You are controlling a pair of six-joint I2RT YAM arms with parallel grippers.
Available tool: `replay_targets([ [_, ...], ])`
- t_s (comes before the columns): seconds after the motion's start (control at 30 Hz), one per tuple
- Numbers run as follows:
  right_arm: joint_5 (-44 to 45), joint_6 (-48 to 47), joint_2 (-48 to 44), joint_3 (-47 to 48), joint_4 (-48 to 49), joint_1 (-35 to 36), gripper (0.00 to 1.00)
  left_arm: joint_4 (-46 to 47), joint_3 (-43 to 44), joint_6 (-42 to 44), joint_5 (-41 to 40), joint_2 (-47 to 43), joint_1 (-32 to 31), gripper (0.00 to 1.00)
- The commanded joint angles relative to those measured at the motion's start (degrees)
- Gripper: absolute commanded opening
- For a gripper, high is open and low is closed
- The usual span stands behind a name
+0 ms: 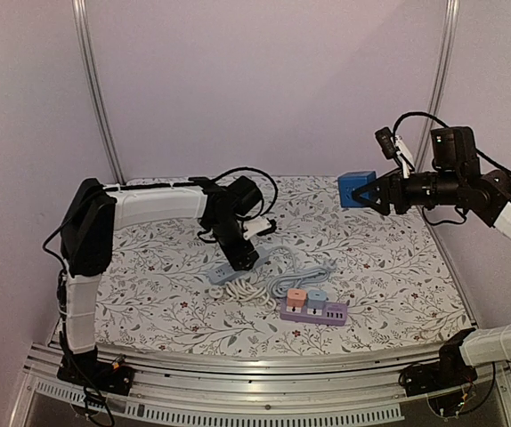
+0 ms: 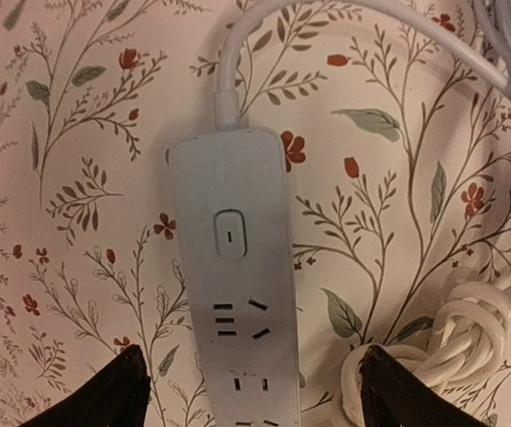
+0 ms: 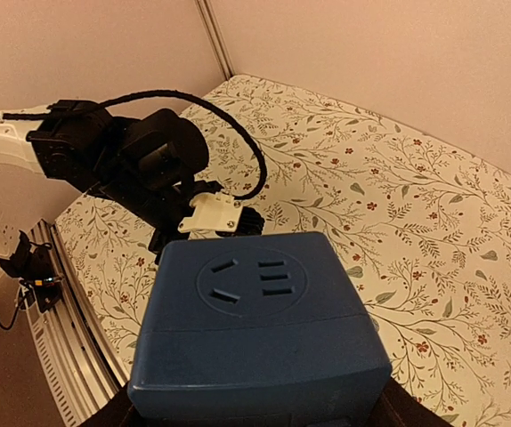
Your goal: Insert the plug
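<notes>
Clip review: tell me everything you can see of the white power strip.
The power strip is a long white plastic bar with rounded corners, lying flat on the floral cloth. Near its cable end sits an oval switch. Below that come slot sockets, and those in view are empty. A white cable leaves the end and bends right, and a knotted coil lies beside the strip. The open left gripper straddles it, with its fingers clear of both sides.
</notes>
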Motion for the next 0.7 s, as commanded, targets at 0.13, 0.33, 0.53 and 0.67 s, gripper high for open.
replay_targets([
  [0.13, -0.4, 0.8, 1.4, 1.8, -0.5, 1.9, 0.00, -1.7, 1.9, 3.0, 0.8, 3.6, 3.0, 0.81],
  [0.33, -0.3, 0.2, 3.5, 3.4, -1.4, 3.1, 0.00, -1.6, 2.6, 4.2, 1.6, 5.7, 3.7, 0.77],
  [0.53, -0.7, 0.0, 5.4, 5.0, -1.7, 3.8, 0.00, -1.6, 3.3, 5.2, 1.7, 7.6, 3.9, 0.62],
  [0.67, -0.6, -0.4, 6.1, 5.6, -1.9, 3.9, 0.00, -1.6, 3.6, 6.3, 1.5, 8.4, 3.9, 0.49],
])
